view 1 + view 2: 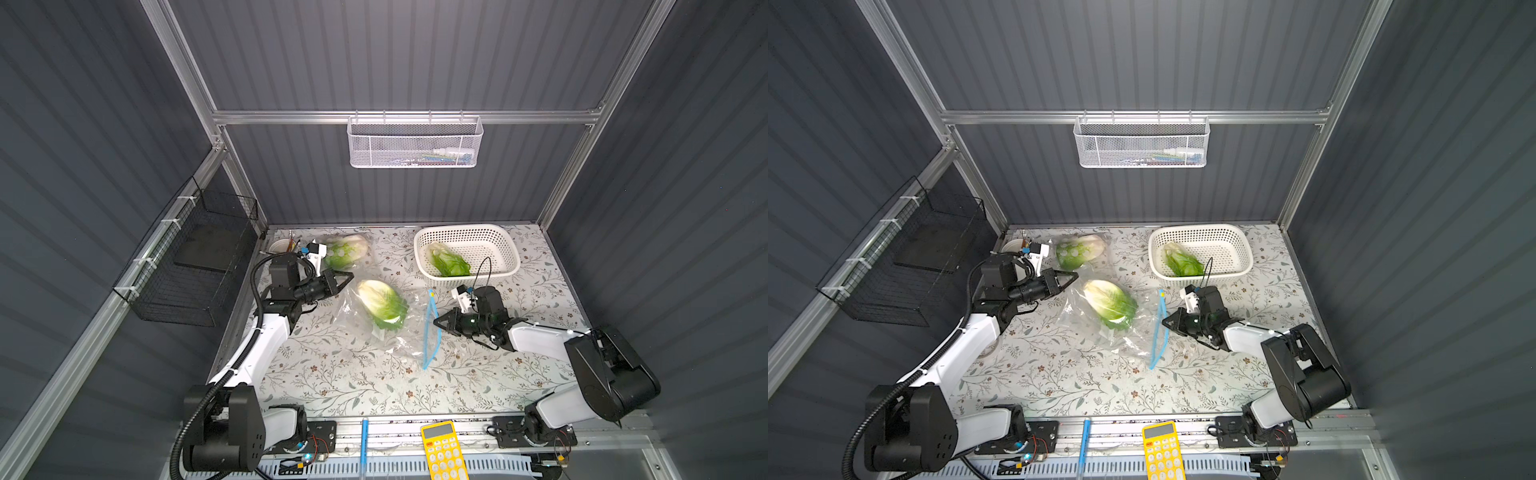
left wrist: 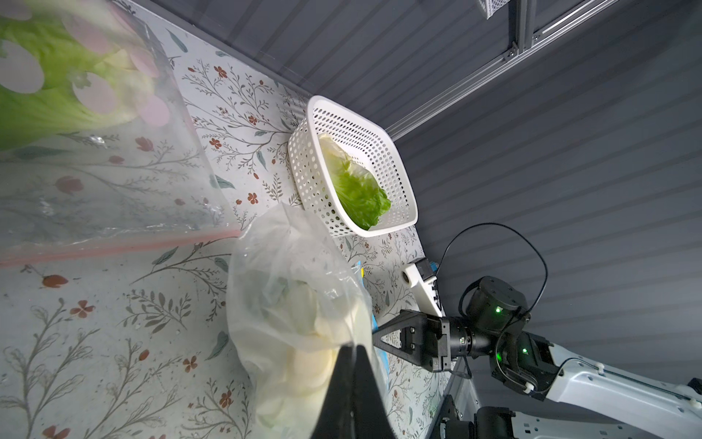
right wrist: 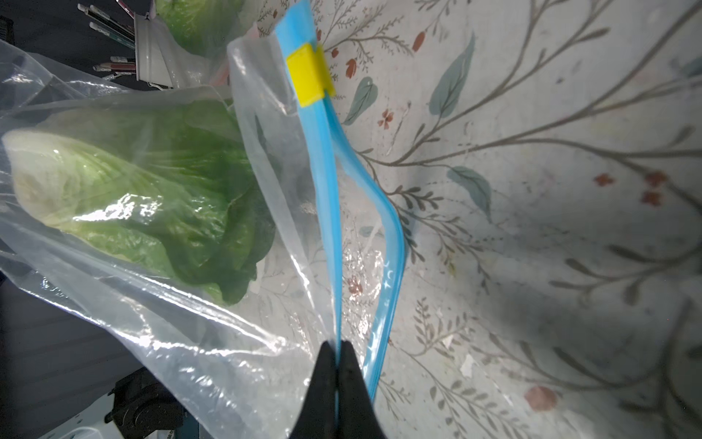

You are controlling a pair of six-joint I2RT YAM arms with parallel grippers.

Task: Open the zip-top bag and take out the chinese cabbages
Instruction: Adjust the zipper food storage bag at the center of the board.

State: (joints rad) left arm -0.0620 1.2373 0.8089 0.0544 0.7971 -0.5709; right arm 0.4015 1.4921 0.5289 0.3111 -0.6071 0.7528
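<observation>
One blue-zipped bag; calculator keys illegible

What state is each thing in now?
Clear blue-zip bag: mouth open, green cabbage inside.
Yellow slider: at strip's end.
Clear pink-zip bag: looks zipped, second cabbage inside.
White perforated basket: holds third cabbage.
Left gripper: shut on blue-zip bag.
Right gripper: shut on its blue strip.

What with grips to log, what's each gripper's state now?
Left gripper: shut on the zip-top bag, on its clear plastic.
Right gripper: shut on its blue zip strip.
</observation>
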